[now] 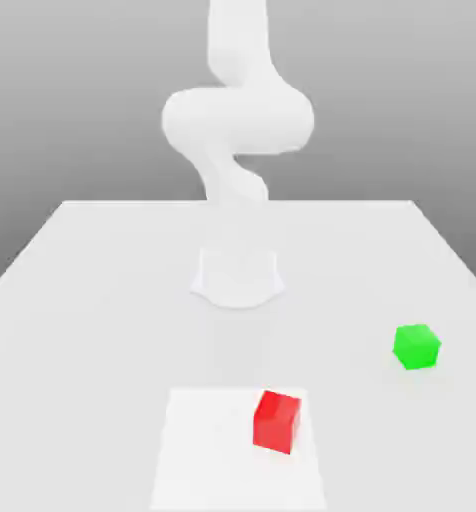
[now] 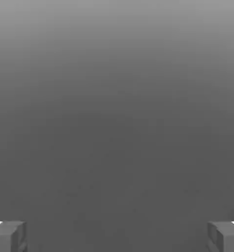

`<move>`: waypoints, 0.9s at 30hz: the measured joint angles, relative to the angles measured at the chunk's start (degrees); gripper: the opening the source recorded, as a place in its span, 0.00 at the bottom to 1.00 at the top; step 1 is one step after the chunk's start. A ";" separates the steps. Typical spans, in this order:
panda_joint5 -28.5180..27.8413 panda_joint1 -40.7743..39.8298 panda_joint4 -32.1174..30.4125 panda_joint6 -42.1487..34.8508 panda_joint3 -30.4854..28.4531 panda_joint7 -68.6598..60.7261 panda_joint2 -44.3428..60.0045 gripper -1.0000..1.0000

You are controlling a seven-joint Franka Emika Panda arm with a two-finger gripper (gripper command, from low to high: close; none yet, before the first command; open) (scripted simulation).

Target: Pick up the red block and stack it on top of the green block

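Observation:
The red block [image 1: 277, 421] sits on the white table [image 1: 92, 300] near its front edge, slightly to the exterior view's right of centre. The green block [image 1: 417, 347] rests on the table farther back and toward the exterior view's right, well apart from the red one. In the hand view my gripper [image 2: 117, 237] is open, its two grey fingertips [image 2: 8, 236] set wide apart with nothing between them, facing plain grey background. The white arm [image 1: 237, 120] rises from its base at the table's middle and bends upward out of the picture.
The arm's round base [image 1: 237, 278] stands at the table's centre, behind both blocks. A slightly brighter square patch [image 1: 212, 460] marks the tabletop under and beside the red block. The table's edges run along both sides.

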 joint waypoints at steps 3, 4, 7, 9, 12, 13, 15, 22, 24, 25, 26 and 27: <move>-0.73 2.73 -3.14 3.36 -1.71 -7.27 5.84 0.50; -0.91 3.58 -4.14 4.43 -2.27 -9.64 7.71 0.50; -1.25 5.94 -7.14 7.64 -3.85 -16.84 13.28 0.50; -1.34 7.52 -9.13 9.77 -4.93 -21.75 16.98 0.50; -1.17 9.63 -12.12 12.97 -6.32 -29.30 22.55 0.50; -1.03 10.25 -13.11 14.04 -6.69 -31.87 24.42 0.50; -0.66 11.42 -15.11 16.18 -7.33 -37.10 28.16 0.50; 1.29 14.07 -22.04 23.67 -7.48 -55.76 41.29 0.50; 2.64 13.80 -22.34 26.70 -6.80 -58.49 45.31 0.50; 3.53 13.46 -22.18 28.38 -6.32 -59.43 47.38 0.50; 4.24 12.77 -21.95 30.10 -5.49 -60.08 49.44 0.50; 5.32 12.51 -21.67 31.84 -4.99 -60.94 51.52 0.50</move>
